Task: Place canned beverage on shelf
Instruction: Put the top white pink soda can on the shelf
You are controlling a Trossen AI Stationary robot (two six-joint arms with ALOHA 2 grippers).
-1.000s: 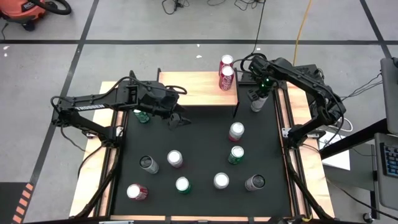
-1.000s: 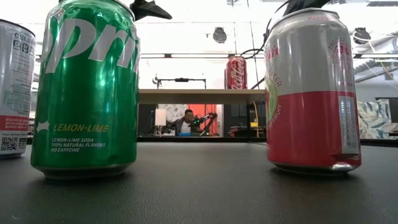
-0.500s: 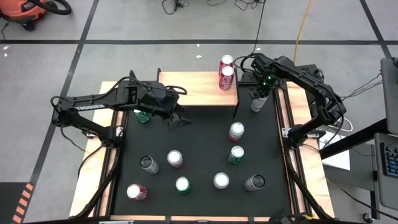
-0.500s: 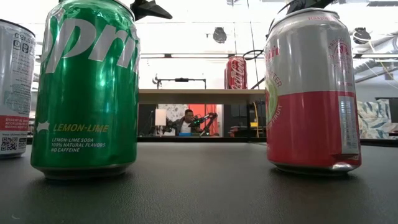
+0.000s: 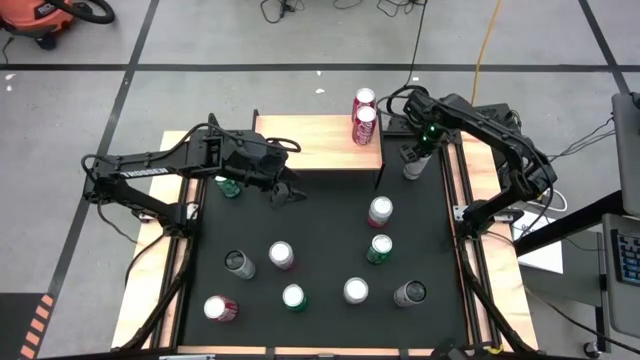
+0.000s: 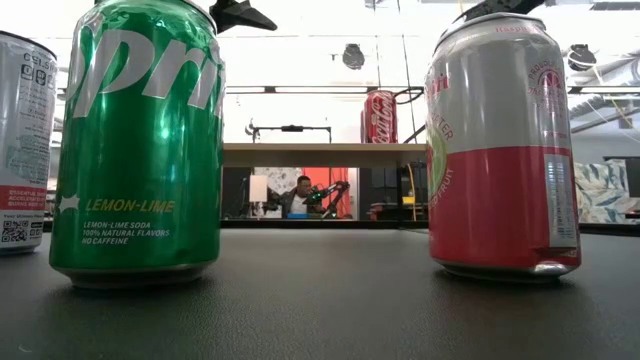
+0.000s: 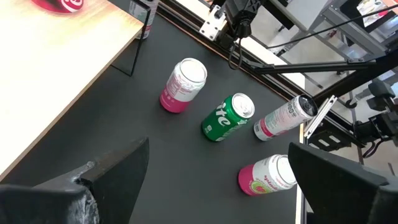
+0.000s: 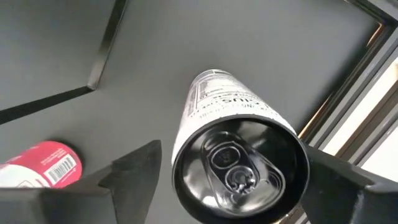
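The shelf (image 5: pixel 318 142), a wood plank on thin black legs, stands at the table's far edge. Two red cans (image 5: pixel 364 124) stand on its right end. One red can (image 6: pixel 380 115) also shows in the low view. Right of the shelf, a white can with a black top (image 8: pixel 239 158) stands upright on the black table. My right gripper (image 5: pixel 418 152) points down over it, open, one finger on either side of the can's top. My left gripper (image 5: pixel 285 190) hangs open in the air just in front of the shelf, over the table's left half.
Several more cans stand on the black table in front of the shelf, among them a green one (image 6: pixel 140 140) and a pink-and-white one (image 6: pixel 500 150). A shelf leg (image 8: pixel 106 46) stands close to the white can. The table's right rail (image 5: pixel 458 190) runs right beside it.
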